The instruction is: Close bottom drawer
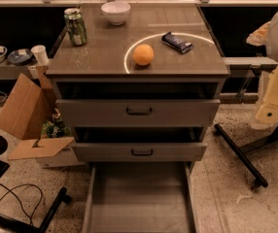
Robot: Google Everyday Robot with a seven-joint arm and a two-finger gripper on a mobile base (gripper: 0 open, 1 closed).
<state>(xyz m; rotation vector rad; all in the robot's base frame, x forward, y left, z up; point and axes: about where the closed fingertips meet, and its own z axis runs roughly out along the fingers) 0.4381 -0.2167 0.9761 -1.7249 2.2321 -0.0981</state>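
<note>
Bottom drawer (140, 198): pulled far out at 6 o'clock, front panel below view. Gripper (274, 98) at 3 o'clock, well apart from it; spread or closed, I cannot tell. Risks: an off-centre push could jam the tray. Black stand leg (238, 152) at 4 o'clock lies in the approach. A slam may roll the orange (143, 54) on the top surface (105, 52).

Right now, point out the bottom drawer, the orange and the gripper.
bottom drawer (139, 198): camera view, on the bare floor of its pulled-out tray.
orange (143, 54): camera view, on the middle of the fruit.
gripper (274, 103): camera view, on the pale body at the right edge, away from the drawer.
</note>
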